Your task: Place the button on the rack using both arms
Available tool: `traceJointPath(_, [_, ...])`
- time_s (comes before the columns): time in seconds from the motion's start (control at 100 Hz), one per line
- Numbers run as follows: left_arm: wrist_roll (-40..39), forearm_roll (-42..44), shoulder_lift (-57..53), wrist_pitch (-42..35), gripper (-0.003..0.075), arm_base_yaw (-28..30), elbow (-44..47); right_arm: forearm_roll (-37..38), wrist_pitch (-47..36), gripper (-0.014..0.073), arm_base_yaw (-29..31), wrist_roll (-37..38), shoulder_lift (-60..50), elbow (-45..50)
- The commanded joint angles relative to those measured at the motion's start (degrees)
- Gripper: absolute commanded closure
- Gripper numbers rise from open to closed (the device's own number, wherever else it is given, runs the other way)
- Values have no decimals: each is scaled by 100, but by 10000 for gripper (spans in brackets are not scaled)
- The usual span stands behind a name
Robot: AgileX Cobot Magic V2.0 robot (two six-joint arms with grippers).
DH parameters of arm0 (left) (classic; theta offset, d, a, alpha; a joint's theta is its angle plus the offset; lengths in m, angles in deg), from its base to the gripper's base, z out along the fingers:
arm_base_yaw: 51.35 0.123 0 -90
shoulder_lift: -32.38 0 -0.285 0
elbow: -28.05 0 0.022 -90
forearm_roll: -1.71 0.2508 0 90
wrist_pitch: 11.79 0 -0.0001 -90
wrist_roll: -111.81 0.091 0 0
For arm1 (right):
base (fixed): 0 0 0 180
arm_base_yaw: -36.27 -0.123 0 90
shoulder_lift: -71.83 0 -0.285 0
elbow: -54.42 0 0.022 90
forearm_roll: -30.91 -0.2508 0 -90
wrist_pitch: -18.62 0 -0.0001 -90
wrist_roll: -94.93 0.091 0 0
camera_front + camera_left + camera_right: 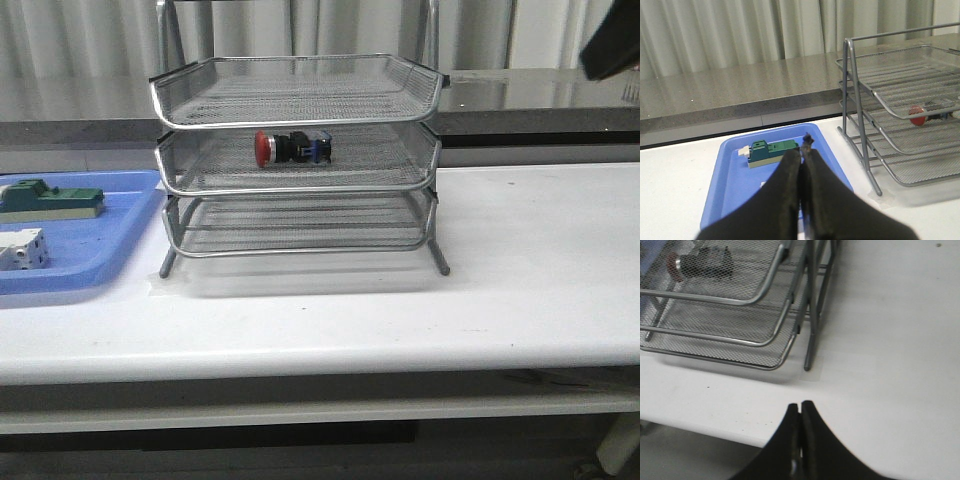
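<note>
Button lying on its side in middle tier of rack, red head toward left edge of table. Left pincer pressed together, empty, above blue tray. Right pincer pressed together, empty, above table near rack's right leg.

White table carried a flat blue tray at its left end, partly cut off by the front view's edge. In the tray lay a green block toward the back and a white block nearer the front, apart from each other. Behind the table ran a grey counter with pale curtains hanging behind it.
</note>
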Motion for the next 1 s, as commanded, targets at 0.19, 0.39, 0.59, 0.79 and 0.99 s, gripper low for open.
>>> traceJointPath(0.19, [-58, -65, 45, -470, 741, 18, -161, 107, -253, 654, 396, -73, -1577, 676])
traceJointPath(0.39, [-58, -65, 45, -470, 741, 18, -161, 107, -229, 654, 396, -73, -2533, 1185])
traceJointPath(0.59, [-58, -65, 45, -470, 741, 18, -161, 107, -175, 654, 396, -73, -3296, 1370])
traceJointPath(0.79, [-58, -65, 45, -470, 741, 18, -161, 107, -109, 654, 396, -73, -3493, 1370])
traceJointPath(0.99, [-58, -65, 45, -470, 741, 18, -161, 107, -104, 654, 396, -73, -3493, 1370])
